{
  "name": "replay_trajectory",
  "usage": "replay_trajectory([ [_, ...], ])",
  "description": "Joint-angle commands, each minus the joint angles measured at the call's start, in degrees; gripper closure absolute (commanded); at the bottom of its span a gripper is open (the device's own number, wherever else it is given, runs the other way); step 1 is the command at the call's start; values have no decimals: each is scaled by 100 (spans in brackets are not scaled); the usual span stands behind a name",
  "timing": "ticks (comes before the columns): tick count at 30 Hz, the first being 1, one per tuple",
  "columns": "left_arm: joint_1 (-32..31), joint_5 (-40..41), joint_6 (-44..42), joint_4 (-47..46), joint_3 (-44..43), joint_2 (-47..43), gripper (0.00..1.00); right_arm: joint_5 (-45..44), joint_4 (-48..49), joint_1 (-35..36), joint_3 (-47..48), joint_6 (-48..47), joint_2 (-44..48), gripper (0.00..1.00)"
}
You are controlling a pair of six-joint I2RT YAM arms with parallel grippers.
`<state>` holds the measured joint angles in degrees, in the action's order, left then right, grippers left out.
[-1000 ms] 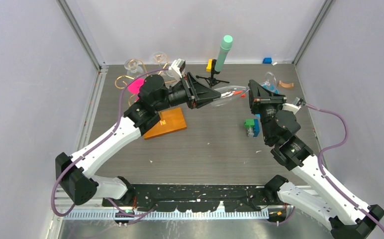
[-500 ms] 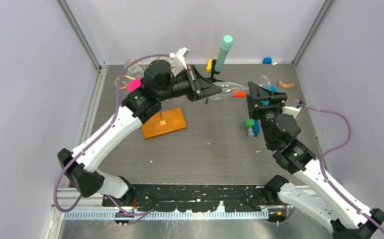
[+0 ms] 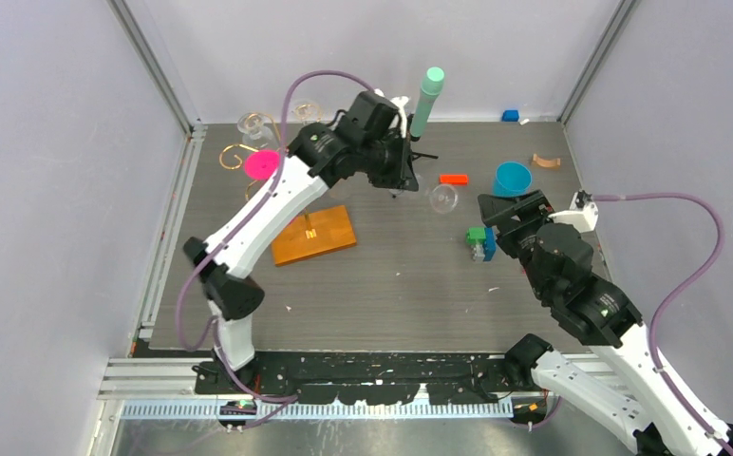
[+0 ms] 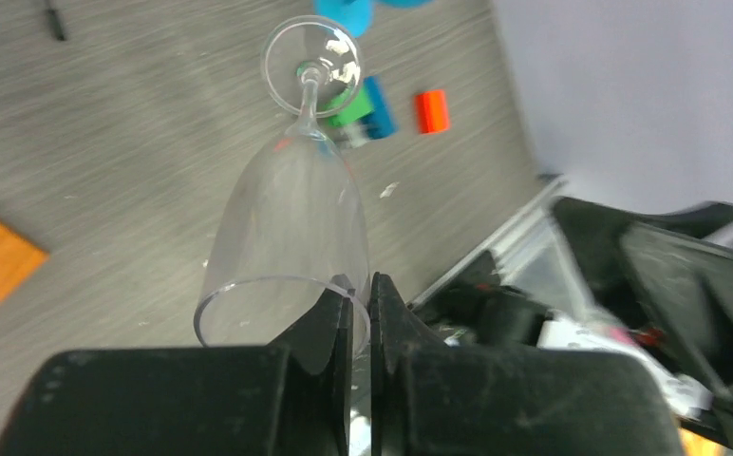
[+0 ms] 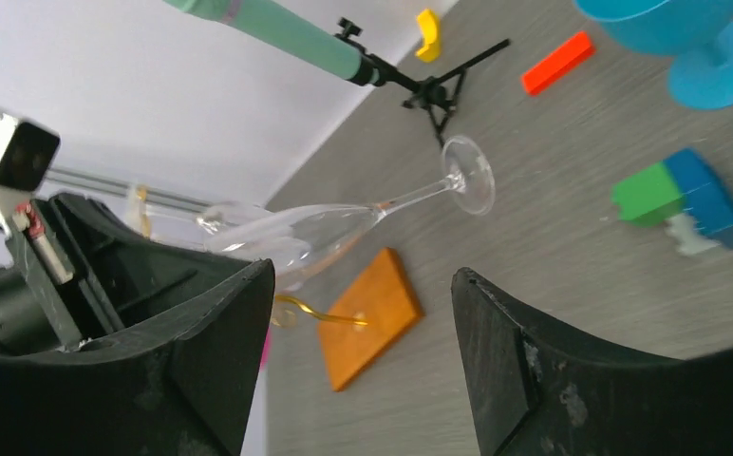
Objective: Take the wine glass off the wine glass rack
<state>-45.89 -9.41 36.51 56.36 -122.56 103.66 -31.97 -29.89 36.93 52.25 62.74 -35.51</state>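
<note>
Just right of the wine glass rack (image 3: 313, 235), our left gripper (image 4: 360, 304) pinches the wine glass (image 4: 291, 218) by its rim wall, holding it aloft and well clear of the rack, so we judge it freed. Farther right of the rack, our right gripper (image 5: 364, 285) gapes wide, empty.

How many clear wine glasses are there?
3: one wine glass pinched by the left end effector; two others by the wine glass rack, back left. More may be hidden.

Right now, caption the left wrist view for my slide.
Left gripper pinching a clear wine glass by its rim, foot pointing away, above the grey table.
</note>
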Motion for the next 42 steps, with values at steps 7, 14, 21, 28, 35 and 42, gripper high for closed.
replay_trajectory([
  [7, -113, 886, -1203, 2150, -2446, 1831, 100, -381, -1968, 25, 953, -1530, -481, 30],
  [14, -113, 1308, -1267, 2306, -2549, 2211, 100, -332, -2078, 25, 788, -1597, -328, 30],
  [21, -113, 1260, -1414, 2634, -2535, 2269, 100, 483, -1783, 25, 620, -1976, -666, 30],
  [28, -113, 1130, -1504, 2965, -2539, 2205, 100, 1382, -1314, 25, 421, -1912, -1197, 30],
  [35, -113, 1231, -1568, 3025, -2465, 2221, 88, 1590, -1123, 25, 332, -1763, -1350, 30],
  [42, -106, 1181, -1564, 2411, -2481, 2186, 70, 1673, -1116, 25, 330, -1703, -1398, 30],
])
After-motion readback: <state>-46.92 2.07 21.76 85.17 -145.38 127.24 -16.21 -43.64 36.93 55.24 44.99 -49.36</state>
